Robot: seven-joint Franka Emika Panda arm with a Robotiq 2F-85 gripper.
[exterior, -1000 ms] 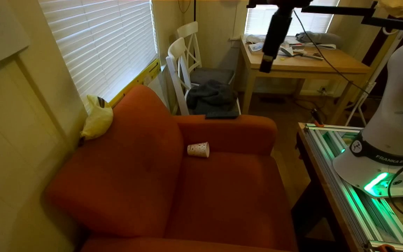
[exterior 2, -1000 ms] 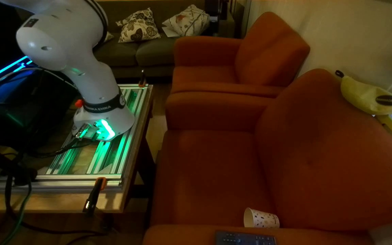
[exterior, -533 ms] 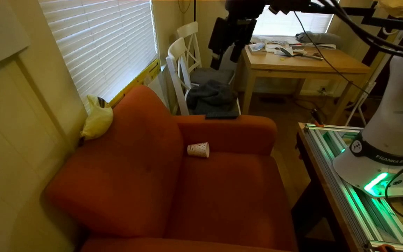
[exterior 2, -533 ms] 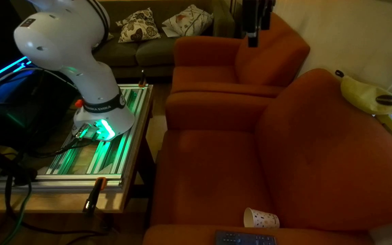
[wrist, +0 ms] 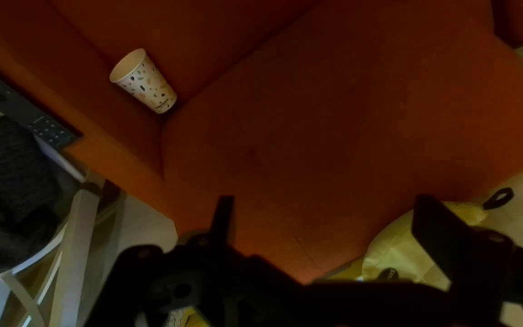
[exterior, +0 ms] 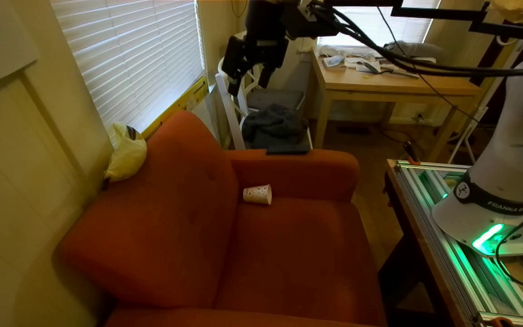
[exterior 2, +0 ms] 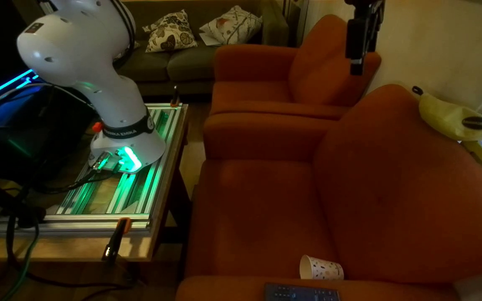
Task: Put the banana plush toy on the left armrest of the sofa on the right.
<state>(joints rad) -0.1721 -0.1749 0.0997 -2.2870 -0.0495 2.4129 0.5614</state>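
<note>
The yellow banana plush toy point(exterior: 127, 156) lies on top of the orange sofa's backrest point(exterior: 166, 218), by the wall and window. It also shows in an exterior view point(exterior 2: 450, 119) and at the lower right of the wrist view point(wrist: 395, 250), partly hidden behind a finger. This sofa has an armrest with a remote point(exterior: 329, 163) and an opposite armrest point(exterior 2: 262, 133). My gripper point(exterior: 249, 86) is open and empty, in the air above and apart from the toy. It also shows in an exterior view point(exterior 2: 357, 69) and in the wrist view point(wrist: 325, 200).
A speckled paper cup point(exterior: 257, 194) lies on its side on the seat. A black remote point(exterior 2: 301, 292) lies on the near armrest. Another orange sofa point(exterior 2: 257, 62) stands behind. White chairs point(exterior: 229, 68), one holding a dark cloth point(exterior: 275, 125), and a wooden table point(exterior: 402, 84) stand beyond.
The gripper has swung over from the wooden table's side toward the sofa's backrest and the toy. The toy and cup have not moved.
</note>
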